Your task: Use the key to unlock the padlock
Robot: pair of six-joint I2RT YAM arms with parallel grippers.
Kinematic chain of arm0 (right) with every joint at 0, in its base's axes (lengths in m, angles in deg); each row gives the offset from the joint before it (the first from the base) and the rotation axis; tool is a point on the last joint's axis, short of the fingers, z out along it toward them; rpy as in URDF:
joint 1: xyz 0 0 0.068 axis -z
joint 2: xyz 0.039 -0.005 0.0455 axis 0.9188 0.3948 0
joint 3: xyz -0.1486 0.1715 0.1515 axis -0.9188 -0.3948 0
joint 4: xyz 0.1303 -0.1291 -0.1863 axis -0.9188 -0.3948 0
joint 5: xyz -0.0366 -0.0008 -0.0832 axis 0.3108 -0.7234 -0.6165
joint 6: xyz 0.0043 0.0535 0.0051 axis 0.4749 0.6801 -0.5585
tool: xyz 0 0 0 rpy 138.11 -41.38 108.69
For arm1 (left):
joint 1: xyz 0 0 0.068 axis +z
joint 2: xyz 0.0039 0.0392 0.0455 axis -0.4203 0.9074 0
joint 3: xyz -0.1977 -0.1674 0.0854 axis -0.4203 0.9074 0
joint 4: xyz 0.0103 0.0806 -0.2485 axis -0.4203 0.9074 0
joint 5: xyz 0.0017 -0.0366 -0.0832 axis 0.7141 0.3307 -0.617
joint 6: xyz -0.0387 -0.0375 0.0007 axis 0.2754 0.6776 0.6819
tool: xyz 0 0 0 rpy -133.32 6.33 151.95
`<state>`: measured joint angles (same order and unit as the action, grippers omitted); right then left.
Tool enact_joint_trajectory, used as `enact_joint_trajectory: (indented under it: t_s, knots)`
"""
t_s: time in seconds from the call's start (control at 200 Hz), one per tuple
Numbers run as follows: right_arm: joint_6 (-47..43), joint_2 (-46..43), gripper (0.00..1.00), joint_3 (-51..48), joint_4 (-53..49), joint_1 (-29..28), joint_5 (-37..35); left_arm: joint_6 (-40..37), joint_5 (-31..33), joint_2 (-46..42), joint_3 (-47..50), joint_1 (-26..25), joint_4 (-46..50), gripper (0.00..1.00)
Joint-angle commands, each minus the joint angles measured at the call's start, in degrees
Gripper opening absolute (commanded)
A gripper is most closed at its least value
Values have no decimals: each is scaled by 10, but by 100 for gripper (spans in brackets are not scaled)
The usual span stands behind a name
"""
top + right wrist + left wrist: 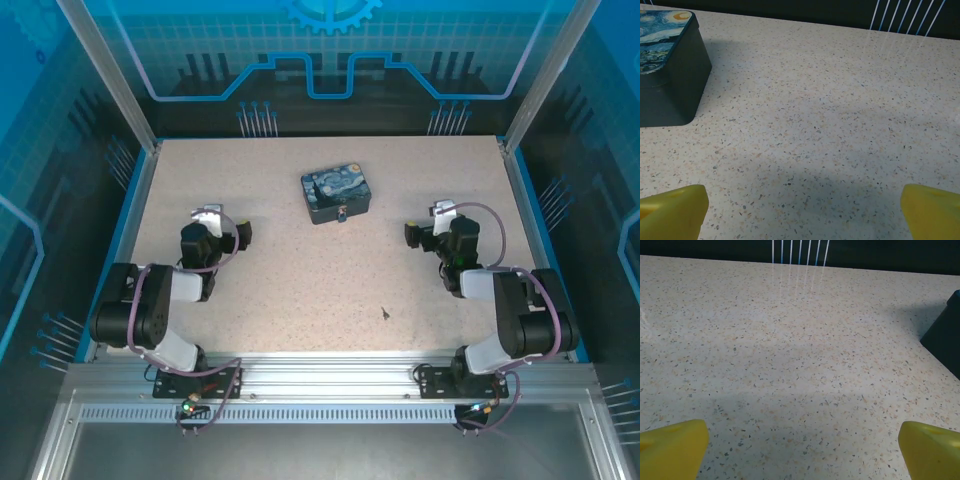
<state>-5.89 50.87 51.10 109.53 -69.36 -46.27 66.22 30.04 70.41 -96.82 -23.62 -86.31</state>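
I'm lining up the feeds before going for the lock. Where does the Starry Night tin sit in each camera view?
Top external: the tin sits near the centre, on the far half of the table.
Left wrist: its dark corner pokes in at the right edge.
Right wrist: it is in the top left corner, showing the printed lid and a dark side wall.
Shared landmark: the speckled table under it.

The tin (336, 193) sits far centre on my worktop (280, 290), the padlock (343, 213) at its near side. The key (385, 314) lies nearer me, right of centre.
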Motion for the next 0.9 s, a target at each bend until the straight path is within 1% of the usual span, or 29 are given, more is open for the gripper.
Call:
enact_joint_trajectory:
  t_s: [0.0,0.48,0.54,0.595,0.68,0.73,0.785,0.895]
  knots:
    - [4,3,100,4,-3,-4,-3,0,-20,-6,-3,2,0,99]
    - [5,3,100,3,-3,-1,2,1,-19,-6,-4,2,2,99]
    - [-4,-5,100,9,-16,-1,23,0,-21,-7,-1,2,-4,99]
    - [-12,-26,100,18,-51,-3,37,1,-28,-7,14,3,-30,99]
    - [7,-75,100,57,-173,2,36,4,-19,-10,44,3,-88,99]
    - [12,-99,100,73,-231,2,32,6,-8,-23,58,3,-104,99]
    - [21,-128,99,81,-289,-3,27,6,-6,-48,67,3,-96,99]
    - [48,-197,99,76,-369,-21,37,0,-3,-118,66,-2,-31,99]
